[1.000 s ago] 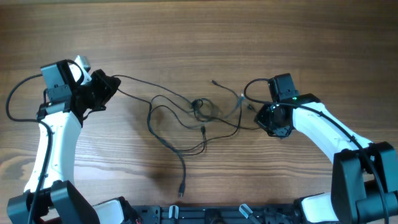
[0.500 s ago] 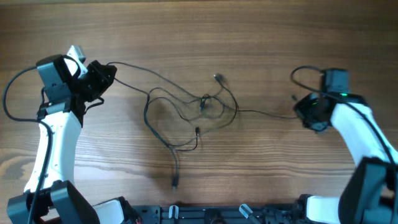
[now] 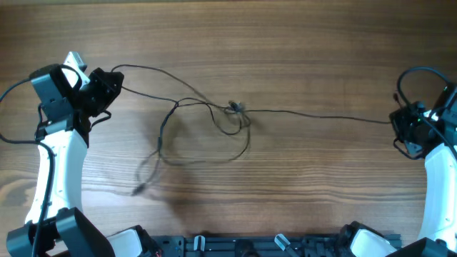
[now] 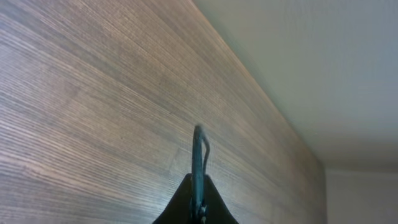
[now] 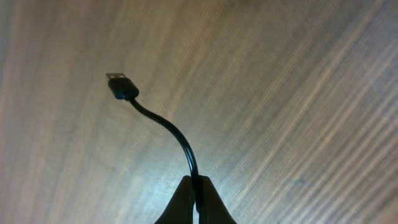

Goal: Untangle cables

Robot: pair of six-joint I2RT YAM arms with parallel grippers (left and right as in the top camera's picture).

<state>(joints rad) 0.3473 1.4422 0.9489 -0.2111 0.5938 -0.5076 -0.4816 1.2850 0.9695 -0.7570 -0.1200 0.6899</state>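
Note:
Thin black cables point(image 3: 214, 125) stretch across the wooden table. A small knot point(image 3: 234, 108) sits near the middle. One strand point(image 3: 321, 116) runs taut from the knot to my right gripper point(image 3: 401, 127) at the far right edge, which is shut on it. In the right wrist view the gripper point(image 5: 196, 190) pinches the cable point(image 5: 168, 127), whose plug tip point(image 5: 119, 83) sticks out. My left gripper point(image 3: 114, 78) at the far left is shut on another cable; in the left wrist view the jaws point(image 4: 198, 196) pinch the cable point(image 4: 199, 152). A loose loop and plug end point(image 3: 137, 190) trail toward the front left.
The table's far edge meets a pale wall in the left wrist view point(image 4: 323, 81). The arms' black base rail point(image 3: 235, 246) runs along the front edge. Thicker black arm wires loop by each wrist point(image 3: 14, 107).
My right gripper has pulled far to the right with its cable, drawing the strand taut. My left gripper moved slightly left and up. The tangle has tightened into a small knot and the loose end swung left.

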